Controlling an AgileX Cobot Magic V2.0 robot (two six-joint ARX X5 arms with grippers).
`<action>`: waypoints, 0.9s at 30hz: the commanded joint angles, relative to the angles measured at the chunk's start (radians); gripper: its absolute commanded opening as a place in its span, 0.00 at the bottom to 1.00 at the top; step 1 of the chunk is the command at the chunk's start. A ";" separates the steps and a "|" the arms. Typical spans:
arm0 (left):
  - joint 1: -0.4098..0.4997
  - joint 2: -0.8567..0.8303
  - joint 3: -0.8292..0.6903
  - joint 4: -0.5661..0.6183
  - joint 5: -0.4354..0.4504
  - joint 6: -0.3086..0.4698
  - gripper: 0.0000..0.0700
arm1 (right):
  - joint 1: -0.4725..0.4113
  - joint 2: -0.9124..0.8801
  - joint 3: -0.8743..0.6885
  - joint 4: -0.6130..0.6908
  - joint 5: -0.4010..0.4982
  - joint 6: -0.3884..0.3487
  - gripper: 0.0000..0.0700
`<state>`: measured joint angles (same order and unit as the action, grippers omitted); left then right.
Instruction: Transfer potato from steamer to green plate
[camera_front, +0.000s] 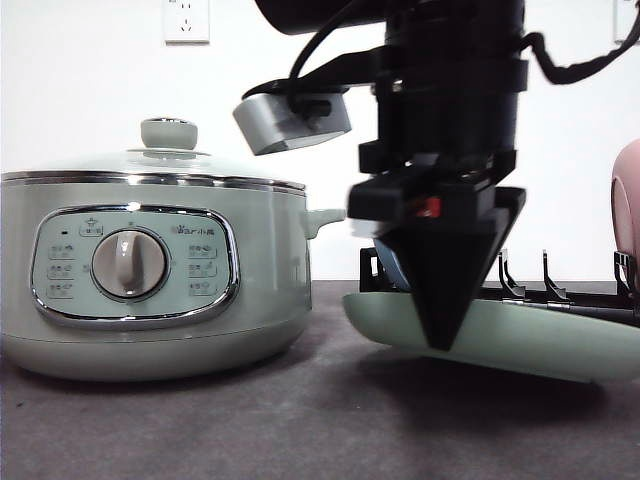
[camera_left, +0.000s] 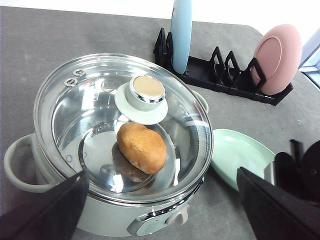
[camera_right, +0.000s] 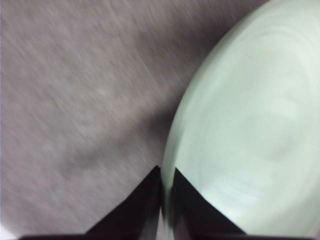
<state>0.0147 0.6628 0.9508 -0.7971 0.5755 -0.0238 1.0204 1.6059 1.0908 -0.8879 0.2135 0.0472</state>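
The right gripper (camera_right: 166, 200) pinches the near rim of the wide, shallow pale mint-green plate (camera_front: 540, 335) with its jaws closed on the edge. In the front view the plate looks tilted, near edge lifted off the grey table (camera_front: 300, 420), so such a thin grip risks it slipping or swinging. The rounded orange-brown potato (camera_left: 142, 146) sits inside the sage-green electric steamer (camera_front: 150, 280), under its glass lid (camera_left: 100, 115), which blocks any pick. The left gripper (camera_left: 160, 210) hovers spread apart above the steamer, holding nothing.

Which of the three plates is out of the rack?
The green plate, pinched at its rim by the right tool beside the steamer; the blue and pink ones stand racked.
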 joint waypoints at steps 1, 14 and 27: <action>-0.002 0.005 0.023 0.009 0.004 0.009 0.85 | 0.013 0.028 0.006 0.021 -0.040 0.022 0.04; -0.002 0.005 0.023 0.008 0.004 0.009 0.85 | 0.011 0.030 0.012 0.020 -0.056 0.043 0.44; -0.002 0.006 0.023 0.009 0.004 0.009 0.85 | -0.046 -0.218 0.110 0.029 -0.067 -0.020 0.44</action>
<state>0.0147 0.6628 0.9508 -0.7971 0.5755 -0.0238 0.9757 1.3908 1.1780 -0.8665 0.1478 0.0509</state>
